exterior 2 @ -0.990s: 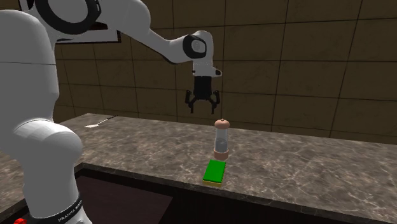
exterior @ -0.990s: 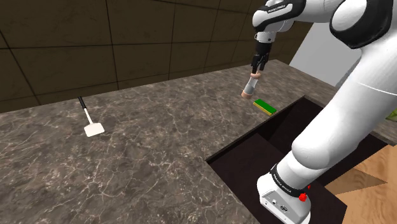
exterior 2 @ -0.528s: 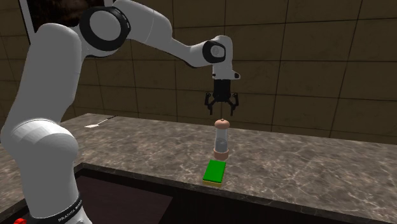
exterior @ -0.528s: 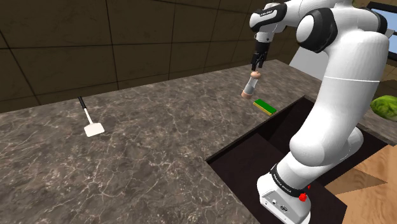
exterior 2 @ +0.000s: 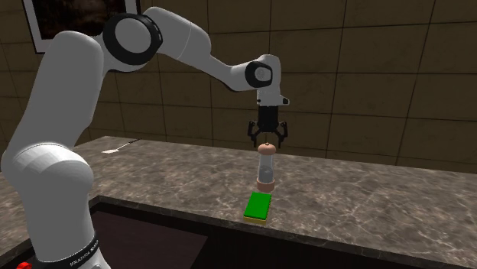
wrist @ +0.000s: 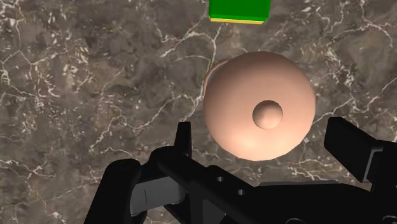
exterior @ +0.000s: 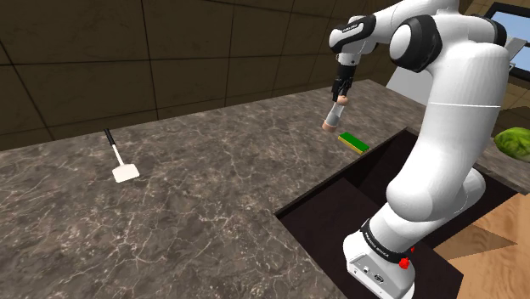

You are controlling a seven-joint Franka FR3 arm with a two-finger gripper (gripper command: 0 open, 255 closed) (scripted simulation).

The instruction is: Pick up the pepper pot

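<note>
**Operator:** Three views to log. Shoulder view first: where is the pincer?

**Technician:** The pincer (exterior: 340, 92) points down from the end of the white arm. The pepper pot (exterior: 334, 115) stands on the counter (exterior: 195, 195) directly beneath it, with its top at the fingertips. A green block (exterior: 354, 142) lies flat on the counter below the pincer, just beside the pot's base. A white spatula (exterior: 121, 166) with a black handle lies well apart from the pincer.

**Operator:** Second exterior view?

**Technician:** The pincer (exterior 2: 265, 140) is vertical, and its fingers are spread to either side of the pot's rounded cap. The pepper pot (exterior 2: 265, 168) stands upright under it and has a pale body with a tan cap and a tan base. The green block (exterior 2: 258, 205) lies on the counter (exterior 2: 367, 206) just below the pot's base, near the counter's edge.

**Operator:** Wrist view: what is the pincer's state?

**Technician:** Released. The two black fingers (wrist: 183, 137) stand apart, and the pot's tan cap (wrist: 261, 113) with its small centre knob sits between them. A strip of the marbled counter (wrist: 95, 76) shows between the cap and each finger, so nothing is grasped. The green block (wrist: 238, 11) lies beyond the cap, away from the pincer (wrist: 264, 130).
</note>
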